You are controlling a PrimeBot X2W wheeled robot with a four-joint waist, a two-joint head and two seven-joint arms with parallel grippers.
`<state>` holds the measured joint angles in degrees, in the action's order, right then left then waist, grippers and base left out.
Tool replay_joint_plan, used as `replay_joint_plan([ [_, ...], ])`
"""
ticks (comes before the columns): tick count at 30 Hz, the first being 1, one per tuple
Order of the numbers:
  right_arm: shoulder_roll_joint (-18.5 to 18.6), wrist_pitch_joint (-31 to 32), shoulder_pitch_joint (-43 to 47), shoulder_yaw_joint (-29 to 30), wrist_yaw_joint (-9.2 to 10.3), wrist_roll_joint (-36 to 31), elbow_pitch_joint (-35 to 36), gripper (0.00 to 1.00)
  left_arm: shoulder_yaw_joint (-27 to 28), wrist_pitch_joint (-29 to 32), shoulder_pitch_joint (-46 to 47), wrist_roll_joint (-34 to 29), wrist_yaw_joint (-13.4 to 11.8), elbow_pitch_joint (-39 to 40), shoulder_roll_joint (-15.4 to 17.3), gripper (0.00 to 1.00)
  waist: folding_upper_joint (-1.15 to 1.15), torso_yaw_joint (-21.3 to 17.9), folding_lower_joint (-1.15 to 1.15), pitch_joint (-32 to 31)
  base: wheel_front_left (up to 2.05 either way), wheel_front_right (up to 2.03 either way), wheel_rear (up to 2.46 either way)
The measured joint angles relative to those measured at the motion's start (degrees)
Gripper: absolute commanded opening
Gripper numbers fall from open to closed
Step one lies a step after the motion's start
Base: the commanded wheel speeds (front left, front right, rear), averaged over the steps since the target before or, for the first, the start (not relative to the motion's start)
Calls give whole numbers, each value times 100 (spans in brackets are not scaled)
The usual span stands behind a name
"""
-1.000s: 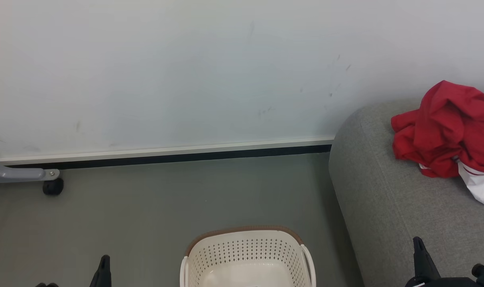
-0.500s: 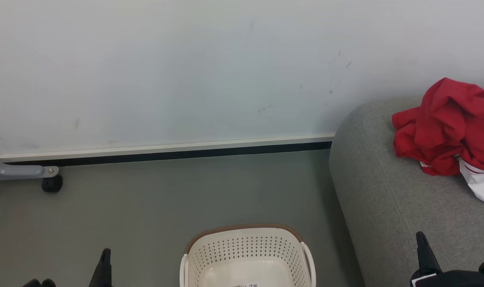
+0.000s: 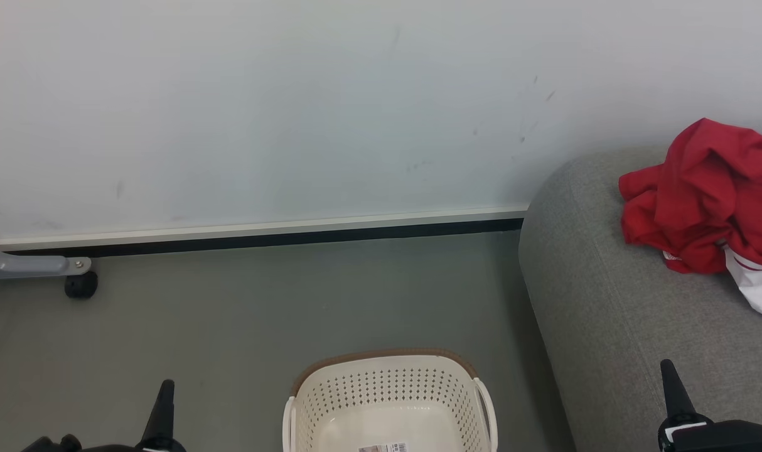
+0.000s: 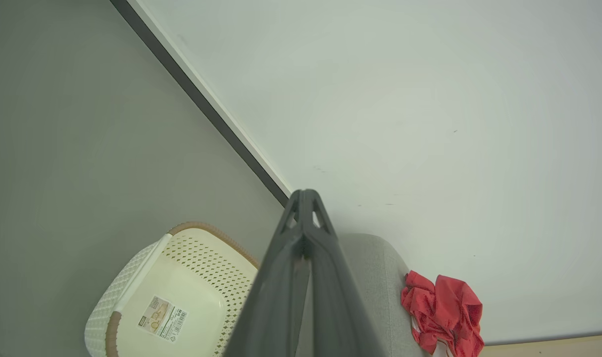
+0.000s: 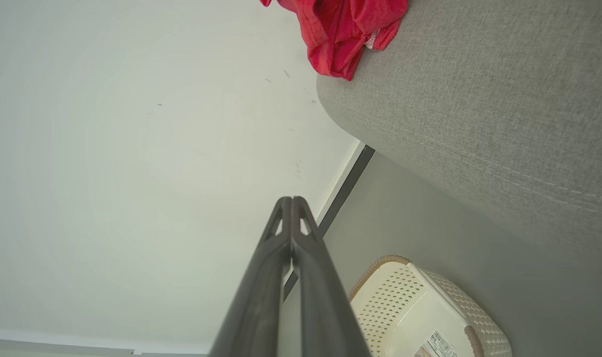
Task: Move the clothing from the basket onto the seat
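The red clothing (image 3: 707, 198) lies crumpled on the grey seat (image 3: 613, 314) at the right, a white trimmed part hanging at its lower edge. The cream basket (image 3: 390, 392) with its brown rim stands on the floor at bottom centre; only a barcode sticker shows inside it. My left gripper (image 3: 166, 392) points up at the lower left, shut, holding nothing. Over the seat's front at the lower right, my right gripper (image 3: 670, 376) is shut too. The left wrist view shows the basket (image 4: 182, 277), the clothing (image 4: 445, 310) and the shut fingers (image 4: 303, 238); the right wrist view shows the clothing (image 5: 345, 29) and basket (image 5: 405, 307).
A pale wall with a white and black skirting strip (image 3: 262, 232) runs behind the grey floor. A grey frame leg on a black caster (image 3: 80, 284) stands at the far left by the wall. Open floor lies between the caster and the basket.
The whole head picture has shifted slightly, so the camera has moved; more of the basket's inside and its sticker show. Both grippers stay shut, showing a little higher in the picture.
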<state>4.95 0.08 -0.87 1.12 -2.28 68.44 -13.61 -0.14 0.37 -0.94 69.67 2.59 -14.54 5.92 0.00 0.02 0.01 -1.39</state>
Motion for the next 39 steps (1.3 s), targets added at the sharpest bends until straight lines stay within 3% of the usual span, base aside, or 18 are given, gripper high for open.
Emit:
replay_joint_plan([
  [34,-229,604,-367,631,-435,2237,-337,0,521,586,517,2071,405,-225,-324,0,0,-2,-1,146,0,0,0],
  [39,-238,642,-439,654,-455,2297,-350,0,539,614,550,2198,449,-236,-345,0,0,-2,-1,149,0,0,0],
])
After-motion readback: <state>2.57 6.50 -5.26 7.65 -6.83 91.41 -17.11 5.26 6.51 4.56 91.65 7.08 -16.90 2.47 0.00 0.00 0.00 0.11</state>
